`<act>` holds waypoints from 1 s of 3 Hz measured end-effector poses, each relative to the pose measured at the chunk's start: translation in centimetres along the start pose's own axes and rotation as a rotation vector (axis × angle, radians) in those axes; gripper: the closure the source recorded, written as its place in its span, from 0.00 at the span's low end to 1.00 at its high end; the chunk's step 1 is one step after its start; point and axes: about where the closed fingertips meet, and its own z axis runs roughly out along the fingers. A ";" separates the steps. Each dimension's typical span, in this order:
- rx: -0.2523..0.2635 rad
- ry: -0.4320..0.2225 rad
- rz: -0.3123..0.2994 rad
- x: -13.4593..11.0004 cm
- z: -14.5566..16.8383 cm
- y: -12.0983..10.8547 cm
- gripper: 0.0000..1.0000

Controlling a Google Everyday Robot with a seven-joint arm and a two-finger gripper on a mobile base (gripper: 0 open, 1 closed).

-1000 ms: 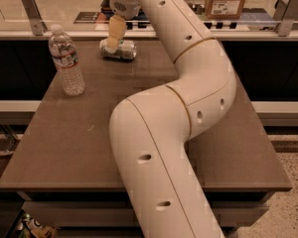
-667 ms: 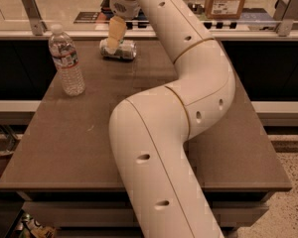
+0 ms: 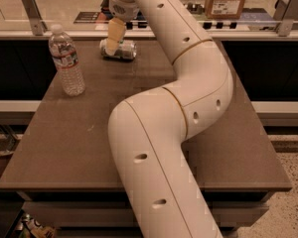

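My white arm reaches from the bottom of the camera view across the brown table [image 3: 64, 148] to its far edge. The gripper [image 3: 113, 47] hangs there, its tan finger [image 3: 115, 33] pointing down onto a silver can [image 3: 124, 50] that lies on its side. The finger touches or nearly touches the can's left end. A clear plastic water bottle [image 3: 66, 61] with a white cap stands upright at the far left, apart from the gripper.
Behind the table runs a light counter with a cardboard box [image 3: 226, 0] at the back right and metal brackets [image 3: 31, 5] along its edge. Dark gaps drop off on both sides of the table. Speckled floor [image 3: 293, 172] shows at right.
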 end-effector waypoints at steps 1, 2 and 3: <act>-0.010 0.002 -0.002 0.0 0.6 0.2 0.00; -0.017 0.002 -0.001 0.0 1.1 0.2 0.00; -0.021 0.000 0.000 0.0 1.3 0.2 0.00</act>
